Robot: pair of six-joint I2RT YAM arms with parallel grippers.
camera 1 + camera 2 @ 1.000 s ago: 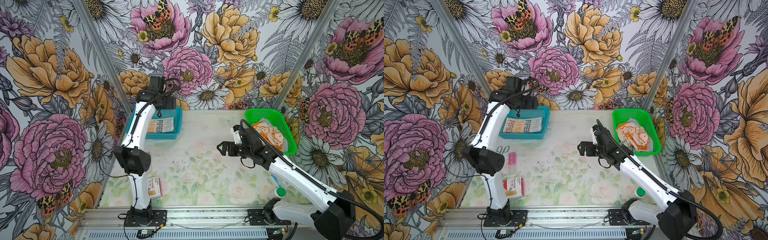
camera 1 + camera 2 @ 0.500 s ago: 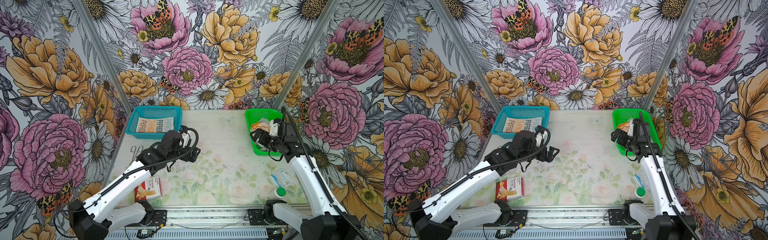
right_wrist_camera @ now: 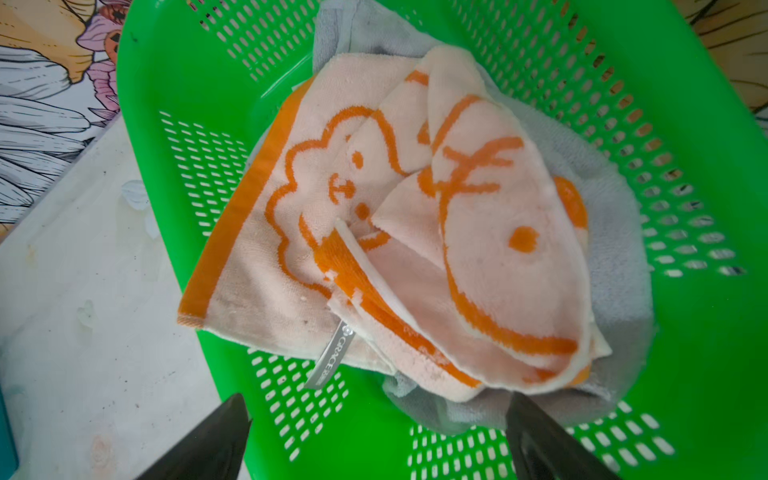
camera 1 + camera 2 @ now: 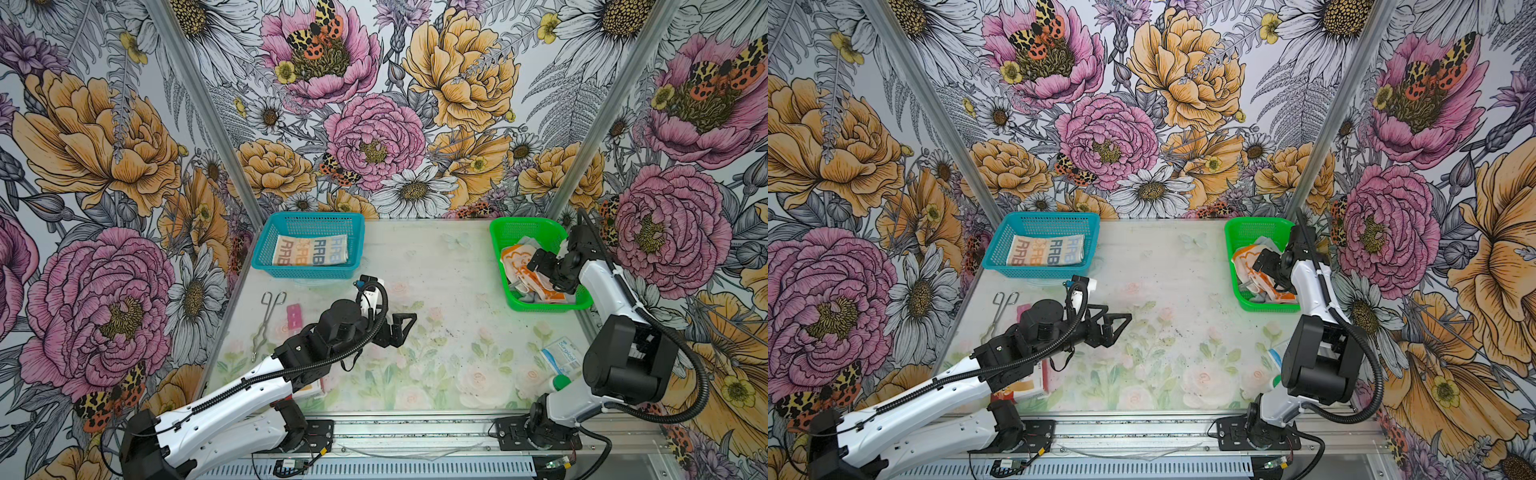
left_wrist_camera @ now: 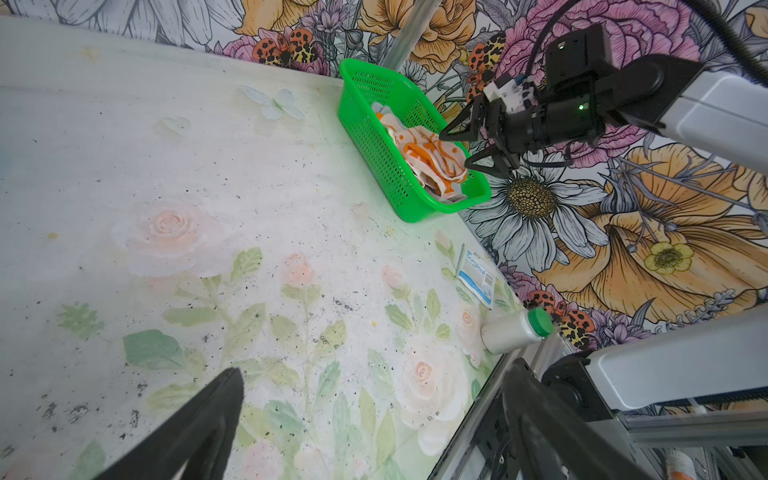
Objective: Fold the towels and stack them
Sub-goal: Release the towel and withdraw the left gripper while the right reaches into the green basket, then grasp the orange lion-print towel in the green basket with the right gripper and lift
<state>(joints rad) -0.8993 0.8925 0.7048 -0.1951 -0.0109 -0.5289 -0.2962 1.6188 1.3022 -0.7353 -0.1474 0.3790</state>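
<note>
A folded cream towel [image 4: 309, 250] with "RABBIT" lettering lies in the blue basket [image 4: 266, 245] at the back left in both top views. A crumpled orange-and-cream towel [image 3: 415, 228] sits on a grey towel [image 3: 615, 249] in the green basket [image 3: 166, 104] at the back right. My right gripper [image 3: 378, 405] hangs open just over that basket's near end, its tips apart from the cloth. In the left wrist view, the right gripper [image 5: 453, 148] hovers above the orange towel. My left gripper [image 4: 409, 328] is open and empty, raised well over the table's middle left.
Metal tongs [image 4: 268, 320] and a pink strip [image 4: 294, 318] lie on the table in front of the blue basket. A red-and-white box [image 4: 311, 388] lies partly under the left arm. A surgical packet [image 4: 561, 359] and a green-capped white bottle [image 5: 515, 330] lie at the front right.
The left arm swung away from the blue basket to over the table's middle left. The right arm moved from the table's centre to over the green basket.
</note>
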